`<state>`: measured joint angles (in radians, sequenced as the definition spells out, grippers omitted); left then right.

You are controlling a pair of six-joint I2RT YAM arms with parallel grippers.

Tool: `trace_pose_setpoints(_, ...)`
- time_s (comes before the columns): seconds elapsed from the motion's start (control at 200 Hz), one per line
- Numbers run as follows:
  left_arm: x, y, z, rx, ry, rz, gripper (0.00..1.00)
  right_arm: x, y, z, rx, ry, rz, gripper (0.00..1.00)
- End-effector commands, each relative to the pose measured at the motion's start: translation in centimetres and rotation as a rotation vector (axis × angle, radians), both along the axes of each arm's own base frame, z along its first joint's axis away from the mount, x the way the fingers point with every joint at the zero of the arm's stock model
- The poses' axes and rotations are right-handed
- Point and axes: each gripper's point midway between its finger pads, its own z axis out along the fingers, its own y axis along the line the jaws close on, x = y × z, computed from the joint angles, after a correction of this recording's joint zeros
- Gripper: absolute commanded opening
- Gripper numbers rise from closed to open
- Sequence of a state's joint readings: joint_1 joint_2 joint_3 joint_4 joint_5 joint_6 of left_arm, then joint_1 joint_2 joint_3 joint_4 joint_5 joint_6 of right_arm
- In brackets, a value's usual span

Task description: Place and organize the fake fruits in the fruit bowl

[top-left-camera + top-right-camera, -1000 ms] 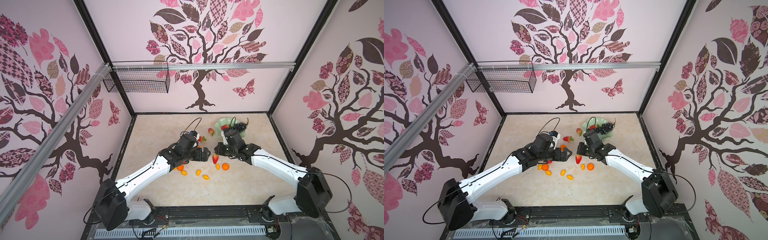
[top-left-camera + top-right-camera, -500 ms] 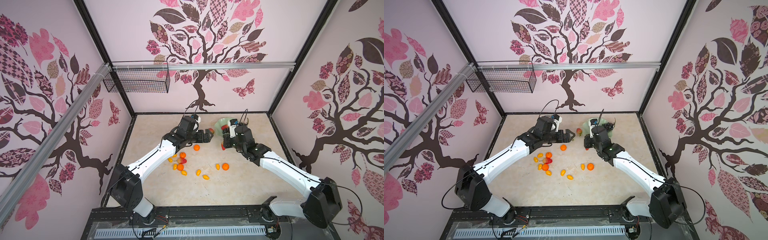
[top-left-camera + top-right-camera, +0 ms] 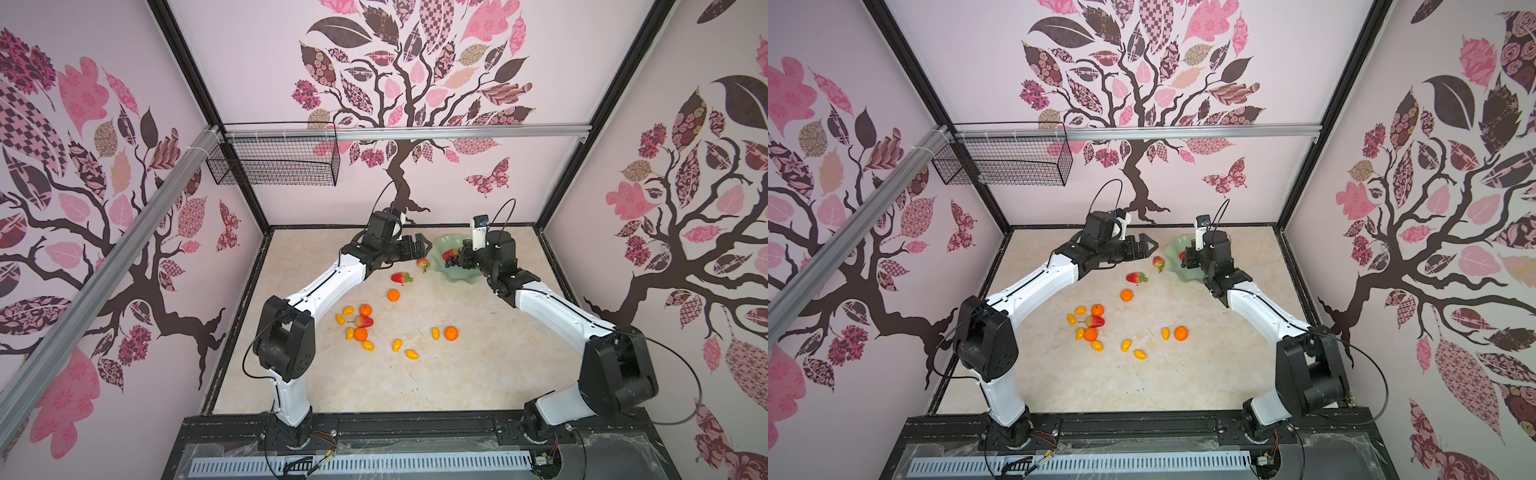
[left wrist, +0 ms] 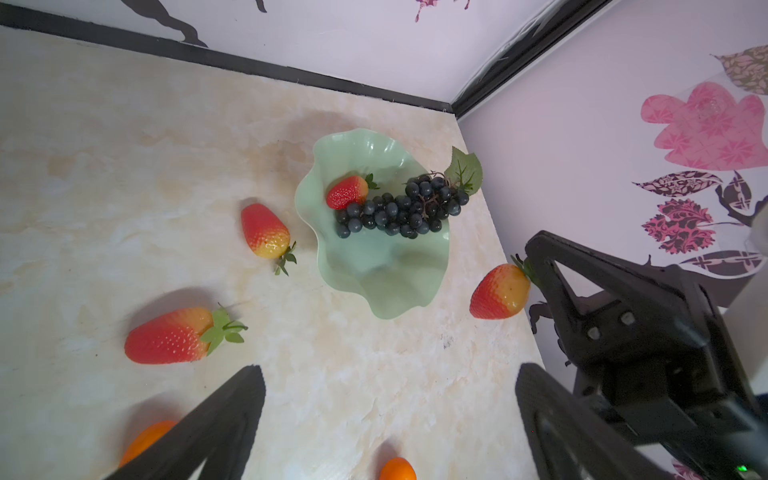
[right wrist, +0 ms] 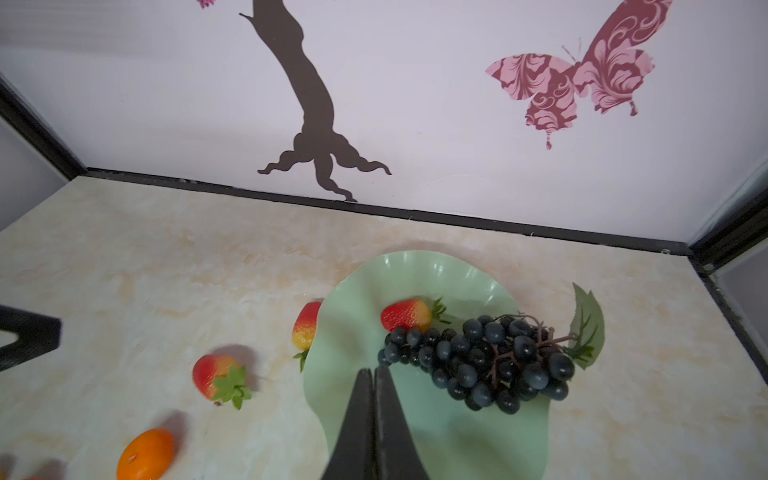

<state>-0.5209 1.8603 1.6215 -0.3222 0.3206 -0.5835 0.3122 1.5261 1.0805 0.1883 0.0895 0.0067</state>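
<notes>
Over the fruit bowl (image 3: 457,277) at the table's (image 3: 457,374) 1 o'clock, my right gripper (image 5: 372,371) pinches a strawberry (image 4: 498,293) by its cap, left gripper (image 3: 419,246) agape, empty; grape bunch (image 4: 399,210) and another strawberry (image 4: 347,192) are in, fourteen-odd loose fruits (image 3: 360,333) not yet.

Bowl (image 3: 442,272) at the far right of the table (image 3: 457,374), holding the grapes (image 4: 399,208), with one strawberry (image 4: 347,192) behind them. A second strawberry (image 3: 423,262) lies just left of the rim. A third strawberry (image 3: 401,277) lies further left, nearer me. Tangerines (image 3: 393,295) and kumquats (image 3: 397,344) lie scattered mid-table, before my left claw (image 4: 388,371). My right claw (image 5: 372,369) stands above the bowl, with a fourth strawberry (image 4: 498,291) at its tip.
</notes>
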Motion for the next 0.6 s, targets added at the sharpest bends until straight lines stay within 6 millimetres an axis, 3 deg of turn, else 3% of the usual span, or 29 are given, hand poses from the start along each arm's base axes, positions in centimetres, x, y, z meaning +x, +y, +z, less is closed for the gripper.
trace_pose_setpoints(0.0,1.9,-0.2,2.0,-0.053,-0.038,0.005,0.99,2.9,0.4,1.4,-0.043,-0.080,0.001,0.00)
trace_pose_setpoints(0.25,1.2,1.4,-1.8,-0.028,0.004,-0.003,0.99,7.0,0.7,-0.8,-0.289,-0.144,0.025,0.00)
trace_pose_setpoints(0.36,1.0,1.3,-1.7,-0.029,0.006,-0.024,0.99,8.7,1.1,-2.4,-0.469,-0.170,0.094,0.00)
trace_pose_setpoints(0.595,1.4,1.1,-0.9,-0.184,0.034,-0.082,0.99,11.7,0.6,-4.7,-0.645,-0.164,0.157,0.00)
